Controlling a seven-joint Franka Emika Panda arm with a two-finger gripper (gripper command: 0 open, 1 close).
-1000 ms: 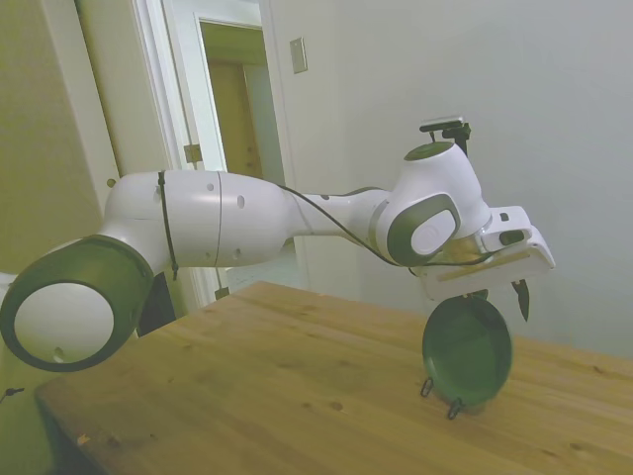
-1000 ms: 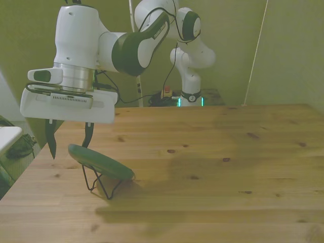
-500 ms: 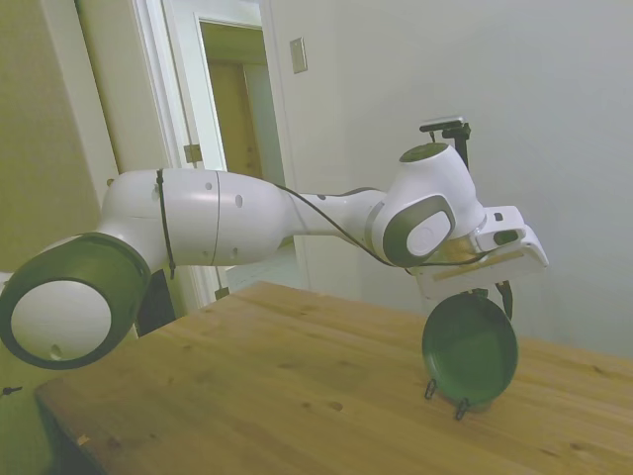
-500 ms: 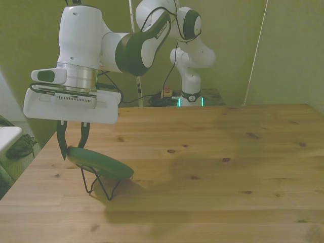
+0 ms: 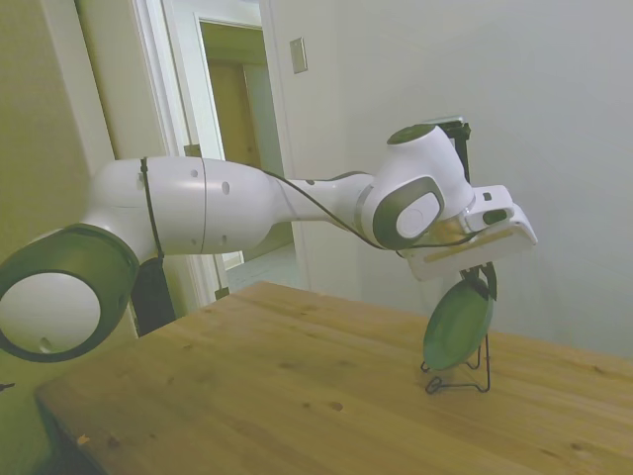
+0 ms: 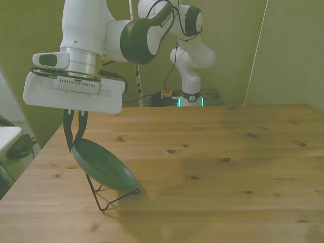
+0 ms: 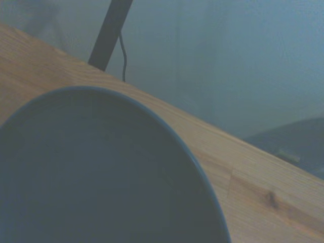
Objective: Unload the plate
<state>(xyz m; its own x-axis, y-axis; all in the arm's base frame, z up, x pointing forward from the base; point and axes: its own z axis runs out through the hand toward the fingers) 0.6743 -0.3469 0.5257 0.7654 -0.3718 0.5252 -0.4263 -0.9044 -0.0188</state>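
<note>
The dark green plate (image 6: pixel 104 166) hangs tilted, its upper rim pinched by my gripper (image 6: pixel 74 145), which is shut on it. Its lower edge is still close to the thin black wire stand (image 6: pixel 108 196) near the front view's left table edge; whether they touch I cannot tell. In the side view the plate (image 5: pixel 456 327) stands steeply on edge under the gripper (image 5: pixel 484 285), with the wire stand (image 5: pixel 473 380) on the table just below it. The wrist view shows the plate's smooth inner face (image 7: pixel 101 172) from very close.
The wooden table (image 6: pixel 217 167) stretches to the front view's right of the stand. Its left edge lies close beside the stand. A wall rises behind the plate in the side view.
The fingers closed from wide apart onto the plate's upper rim. The hand then rose, tipping the plate up steeper off the wire stand.
</note>
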